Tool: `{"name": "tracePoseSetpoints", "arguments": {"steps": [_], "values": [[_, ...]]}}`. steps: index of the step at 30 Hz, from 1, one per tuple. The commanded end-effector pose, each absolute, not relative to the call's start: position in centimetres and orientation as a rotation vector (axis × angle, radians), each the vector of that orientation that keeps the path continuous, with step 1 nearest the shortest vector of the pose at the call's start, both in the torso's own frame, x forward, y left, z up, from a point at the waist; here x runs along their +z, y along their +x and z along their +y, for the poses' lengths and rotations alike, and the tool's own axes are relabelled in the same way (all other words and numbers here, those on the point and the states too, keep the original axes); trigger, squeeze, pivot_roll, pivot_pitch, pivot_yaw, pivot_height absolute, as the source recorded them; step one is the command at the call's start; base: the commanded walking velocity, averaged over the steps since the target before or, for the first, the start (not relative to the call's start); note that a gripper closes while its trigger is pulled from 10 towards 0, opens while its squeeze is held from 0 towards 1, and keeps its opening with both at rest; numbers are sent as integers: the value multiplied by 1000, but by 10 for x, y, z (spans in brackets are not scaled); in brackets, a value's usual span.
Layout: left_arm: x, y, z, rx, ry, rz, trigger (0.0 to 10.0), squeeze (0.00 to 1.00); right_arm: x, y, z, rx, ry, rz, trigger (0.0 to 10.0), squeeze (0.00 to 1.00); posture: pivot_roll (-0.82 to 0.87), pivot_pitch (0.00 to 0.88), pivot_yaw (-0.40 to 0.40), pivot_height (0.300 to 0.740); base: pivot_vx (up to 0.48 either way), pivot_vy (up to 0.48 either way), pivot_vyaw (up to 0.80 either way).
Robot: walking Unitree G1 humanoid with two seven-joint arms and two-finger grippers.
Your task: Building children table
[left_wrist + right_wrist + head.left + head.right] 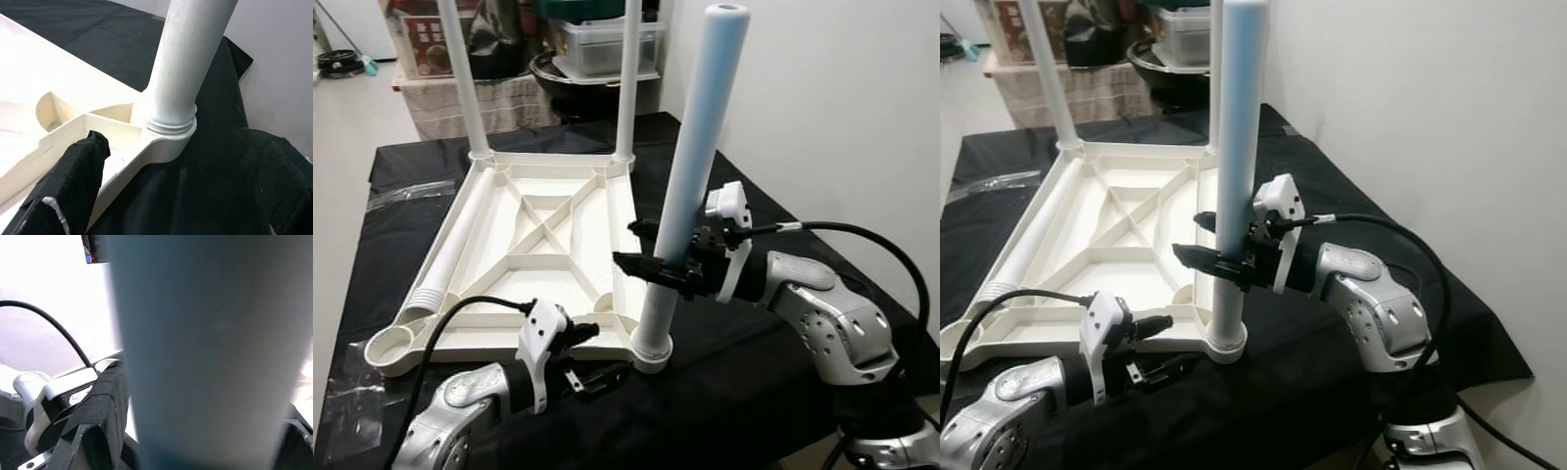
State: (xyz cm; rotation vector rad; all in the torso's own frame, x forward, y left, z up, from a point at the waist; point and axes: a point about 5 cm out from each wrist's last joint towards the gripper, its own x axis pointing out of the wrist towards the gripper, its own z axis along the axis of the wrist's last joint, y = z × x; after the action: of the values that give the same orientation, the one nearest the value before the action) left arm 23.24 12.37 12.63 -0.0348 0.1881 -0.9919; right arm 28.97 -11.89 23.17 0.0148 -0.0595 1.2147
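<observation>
A white children's tabletop lies upside down on a black-covered table. Two white legs stand in its far corners. A third leg lies loose inside it along the left rim. A fourth leg stands, slightly tilted, in the near right corner socket. My right gripper is shut on this leg about a third of the way up, one finger on each side. My left gripper is open, low at the tabletop's near edge just left of that socket.
The black cloth runs to the table's near and right edges. A white wall stands close on the right. Behind the table are a clear storage box and a dark bowl. Clear plastic wrap lies left.
</observation>
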Motion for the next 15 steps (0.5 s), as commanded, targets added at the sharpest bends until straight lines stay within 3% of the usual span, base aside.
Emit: {"name": "tracePoseSetpoints", "arguments": {"steps": [1,2,3,4,7,8,9,10,11,12,13,15], "values": [[125,230,125,-992,-30,193,10000,0,225,292,-118,1217,4,-32,10000,0,103,0,-87,740,0,0,0],[125,230,125,-992,-30,193,10000,0,225,292,-118,1217,4,-32,10000,0,103,0,-87,740,0,0,0],[125,230,125,-991,-30,193,10000,0,223,294,-119,1207,8,-23,2784,0,106,0,-90,740,0,0,0],[125,230,125,-989,-30,192,10000,0,219,299,-122,1144,-7,6,0,0,107,0,-90,740,0,0,0],[126,229,126,-988,-30,192,10000,0,214,307,-126,1062,-28,41,0,0,107,0,-90,740,0,0,0],[126,229,126,-987,-28,193,10000,0,201,330,-138,810,-61,132,0,0,104,0,-89,740,0,0,0],[126,229,126,-987,-28,193,10000,0,201,330,-138,810,-61,132,0,0,104,0,-89,740,0,0,0],[126,229,126,-989,-27,193,10000,0,190,350,-155,502,-53,202,0,0,99,0,-87,740,0,0,0],[126,229,126,-989,-27,193,10000,0,190,350,-155,502,-53,202,0,0,99,0,-87,740,0,0,0],[125,229,126,-991,-28,193,10000,0,178,361,-176,206,-5,258,0,0,94,0,-83,740,0,0,0],[125,229,126,-991,-28,193,10000,0,178,361,-176,206,-5,258,0,0,94,0,-83,740,0,0,0],[125,229,123,-996,-30,192,10000,0,160,360,-197,-88,41,333,0,0,96,0,-83,740,0,0,0]]}}
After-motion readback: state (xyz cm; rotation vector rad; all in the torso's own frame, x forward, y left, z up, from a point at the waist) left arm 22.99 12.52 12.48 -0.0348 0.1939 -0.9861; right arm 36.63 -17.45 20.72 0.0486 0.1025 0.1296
